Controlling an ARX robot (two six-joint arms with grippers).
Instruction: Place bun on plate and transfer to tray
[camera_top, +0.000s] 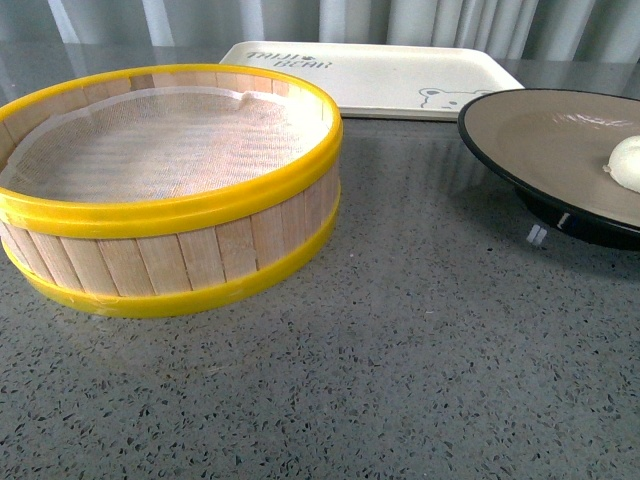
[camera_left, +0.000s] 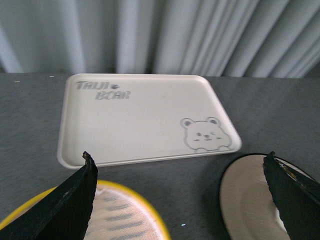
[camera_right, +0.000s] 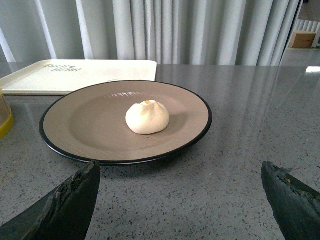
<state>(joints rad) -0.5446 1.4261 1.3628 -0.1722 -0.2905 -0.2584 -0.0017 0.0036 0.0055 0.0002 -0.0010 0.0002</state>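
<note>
Since the bun (camera_right: 147, 117) already sits near the middle of the plate (camera_right: 75, 130), pleated top up and clear of the black rim, the first half of the task looks done. What is left is carrying the loaded plate across. The plate rests on the desk (camera_top: 400, 350) toward its right side, and its far rim is just in front of the tray's near right corner.

The tray (camera_left: 140, 120) lies flat along the far edge of the desk, by the curtain. Nothing is on it, so the plate has a free landing spot. A steamer basket (camera_top: 180, 215) stands toward the left side of the desk, holding only its cloth liner. It is well apart from the plate and probably plays no further part.

The right gripper (camera_right: 180, 165) hangs low on the near side of the plate with its jaws spread wide and nothing between them. That stance seems meant to bring it in on the rim, since the bun itself needs no more handling. The left gripper (camera_left: 178, 155) is also wide open and empty, hovering over the gap between basket and plate and facing the tray.

The plate is shallow and glossy at the edge, so a pinch on the rim may slip or tip it, and the bun, loose on the dish, could roll.
</note>
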